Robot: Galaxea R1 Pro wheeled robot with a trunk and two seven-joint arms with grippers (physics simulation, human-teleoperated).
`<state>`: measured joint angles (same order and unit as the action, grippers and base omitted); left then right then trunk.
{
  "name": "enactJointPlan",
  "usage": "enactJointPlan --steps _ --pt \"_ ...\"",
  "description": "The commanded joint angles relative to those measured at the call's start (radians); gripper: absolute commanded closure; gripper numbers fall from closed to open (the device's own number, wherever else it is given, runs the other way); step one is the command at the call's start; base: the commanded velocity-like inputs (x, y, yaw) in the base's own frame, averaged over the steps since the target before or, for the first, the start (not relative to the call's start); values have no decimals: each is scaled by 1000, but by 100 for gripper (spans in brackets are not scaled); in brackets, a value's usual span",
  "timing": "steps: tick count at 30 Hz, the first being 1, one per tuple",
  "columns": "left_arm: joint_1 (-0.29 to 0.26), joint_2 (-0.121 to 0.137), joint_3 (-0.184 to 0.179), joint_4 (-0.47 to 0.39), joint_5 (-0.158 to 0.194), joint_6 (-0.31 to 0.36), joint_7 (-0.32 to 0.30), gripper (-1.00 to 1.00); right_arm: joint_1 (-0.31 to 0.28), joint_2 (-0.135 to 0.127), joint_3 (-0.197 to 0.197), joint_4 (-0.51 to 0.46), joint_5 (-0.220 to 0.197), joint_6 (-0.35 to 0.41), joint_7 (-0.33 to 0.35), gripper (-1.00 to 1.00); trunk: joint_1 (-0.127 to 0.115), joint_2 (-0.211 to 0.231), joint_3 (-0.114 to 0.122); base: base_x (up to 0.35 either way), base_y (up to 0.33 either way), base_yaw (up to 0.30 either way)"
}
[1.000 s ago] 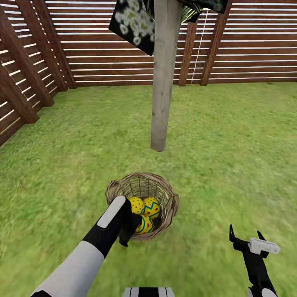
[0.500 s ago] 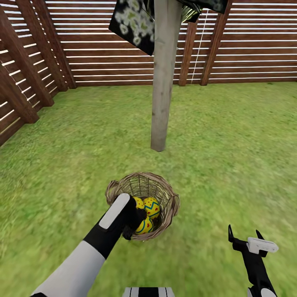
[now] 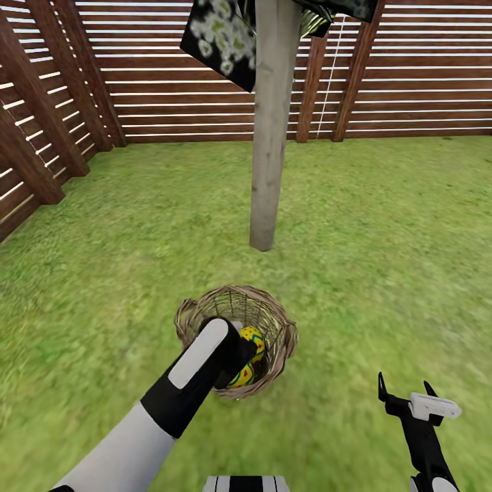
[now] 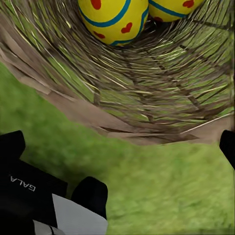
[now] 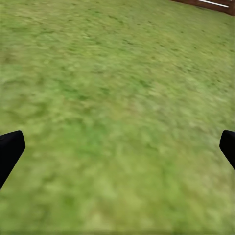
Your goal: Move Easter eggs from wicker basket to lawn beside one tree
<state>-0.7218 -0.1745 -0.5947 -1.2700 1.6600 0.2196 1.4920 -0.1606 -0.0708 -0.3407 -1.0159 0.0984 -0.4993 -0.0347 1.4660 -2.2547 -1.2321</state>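
From the head camera, the wicker basket (image 3: 236, 340) stands upright on the lawn (image 3: 383, 260), just on the robot's side of the tree (image 3: 271, 137), whose pale straight trunk meets the grass a short way beyond the basket's far rim. Dark leaves mottled green and white hang at the top of the trunk, and the brown slatted fence (image 3: 171, 75) runs behind it. The left arm reaches over the basket's near rim, and the left gripper (image 3: 236, 348) dips into the opening; its fingertips are hidden by the wrist, so whether it is spread or pinching cannot be told here. Two Easter eggs (image 3: 251, 342) show inside the basket beside the wrist, one above the other, yellow with blue zigzag bands and red marks; a third cannot be made out. The right gripper (image 3: 403, 391) hangs over bare grass, well apart from the basket on its right side, with its two black fingers spread. From the left wrist camera, the basket's woven wall (image 4: 147, 93) is close, with two eggs (image 4: 113, 19) lying inside it, touching each other; one dark fingertip (image 4: 227, 147) sits at the frame's edge, away from the eggs, so the claw looks spread and holds nothing. From the right wrist camera, the black fingertips (image 5: 10, 152) stand at opposite edges, wide apart, over blurred grass.
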Motion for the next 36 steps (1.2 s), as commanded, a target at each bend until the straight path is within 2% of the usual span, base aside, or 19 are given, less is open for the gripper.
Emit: enactJointPlan --steps 1,2,3,5,9,11,13,14,15,16,20,21,24,25,28,29,31,32,36 --pt "-1 0 -24 -30 1 11 4 -100 -1 0 -1 0 10 -2 -4 -100 0 0 -1 0 0 0" --pt "-1 0 -45 -55 0 12 2 -100 -1 0 -1 0 10 -2 -4 -100 0 0 -1 0 0 0" --pt "-1 0 -96 -104 -1 12 -1 -100 -1 0 -1 0 10 -2 -4 -100 0 0 -1 0 0 0" --pt "-1 0 -136 -146 -1 12 -11 -100 -1 0 -1 0 9 -1 -4 -100 0 0 -1 -80 13 0" --pt "-1 0 -160 -169 -2 29 -57 -100 -1 0 -1 -1 9 0 -4 -100 0 0 -1 -215 94 0" --pt "-1 4 -183 -179 -2 90 -127 -100 -1 0 -2 -1 9 1 -4 -100 0 0 -1 -274 146 0" --pt "-1 28 -214 -185 -3 115 -207 -100 -1 0 -3 -1 9 1 -4 -100 0 0 -1 -283 153 0" --pt "-1 50 -235 -189 -5 121 -257 -100 -1 0 -4 -1 9 2 -4 -100 0 0 -1 -285 154 0" --pt "-1 90 -267 -197 -9 126 -340 -100 -1 0 -4 -1 9 2 -5 -100 0 0 -1 -287 150 0" --pt "-1 156 -300 -207 -16 129 -468 -100 -1 0 -4 -1 9 3 -5 -100 0 0 -1 -258 133 0" --pt "-1 308 -325 -211 -21 131 -794 -100 -1 0 -4 0 9 4 -5 -100 0 0 -1 -126 59 0" --pt "-1 381 -338 -206 -22 132 -991 -100 -1 0 -4 -1 9 4 -4 -100 0 0 -1 -24 11 0" --pt "-1 465 -349 -192 -40 132 -1255 -100 -1 0 -5 -4 10 10 -4 -100 0 0 -1 -11 5 0" --pt "-1 490 -352 -183 -66 132 -1356 -100 -1 -1 -5 -9 10 26 -3 -100 0 0 -1 -3 1 0" --pt "-1 514 -357 -159 -138 132 -1478 -100 -1 -8 -6 -19 9 118 -1 -100 0 0 -1 -1 1 0" --pt "-1 518 -364 -148 -164 132 -1505 -100 -1 -13 -6 -29 10 188 1 -100 0 0 -1 0 0 0" --pt "-1 519 -380 -140 -182 132 -1524 -100 -1 -18 -6 -58 10 281 8 -100 0 0 -1 -3 0 0" --pt "-1 520 -389 -135 -191 132 -1531 -100 -1 -20 -5 -109 10 362 36 -100 0 0 -1 -96 60 0" --pt "-1 522 -393 -101 -197 130 -1546 -100 -1 -21 -2 -255 11 584 175 -100 0 0 -1 -199 149 0"
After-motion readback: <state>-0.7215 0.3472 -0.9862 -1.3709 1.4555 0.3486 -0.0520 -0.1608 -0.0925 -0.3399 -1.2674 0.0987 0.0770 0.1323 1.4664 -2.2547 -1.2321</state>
